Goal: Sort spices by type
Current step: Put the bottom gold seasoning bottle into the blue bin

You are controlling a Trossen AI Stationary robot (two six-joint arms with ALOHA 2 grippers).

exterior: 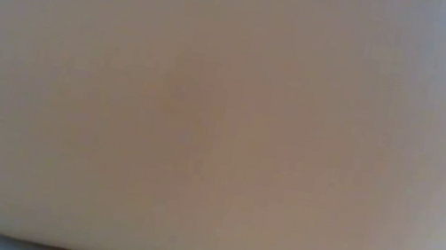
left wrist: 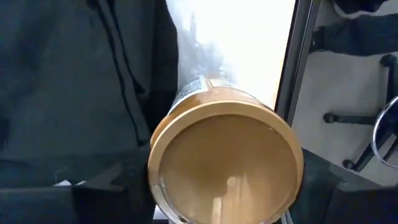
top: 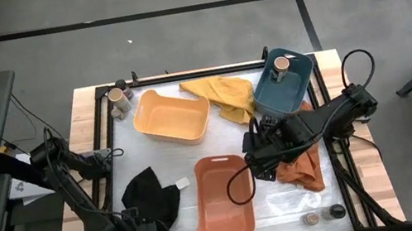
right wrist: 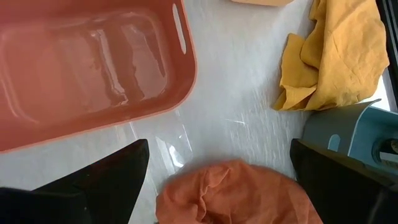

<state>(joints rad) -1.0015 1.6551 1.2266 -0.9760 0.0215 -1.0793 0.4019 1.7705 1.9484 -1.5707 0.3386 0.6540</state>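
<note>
With one tan-topped jar (top: 282, 63) in the blue tub (top: 270, 95), the left gripper (top: 109, 101) closed around another jar (left wrist: 225, 160) at the table's near-left corner, the right gripper (top: 258, 164) wide open.

The middle of the table (top: 231, 141) lies bare between the yellow tub (top: 171, 116) and the orange tub (top: 223, 196), room enough to pass. On the right side, the right gripper (top: 257, 157) hangs wide open beside an orange cloth (top: 299, 169), with the yellow cloth (top: 224, 96) and blue tub (top: 281, 86) crowding the far corner.
</note>
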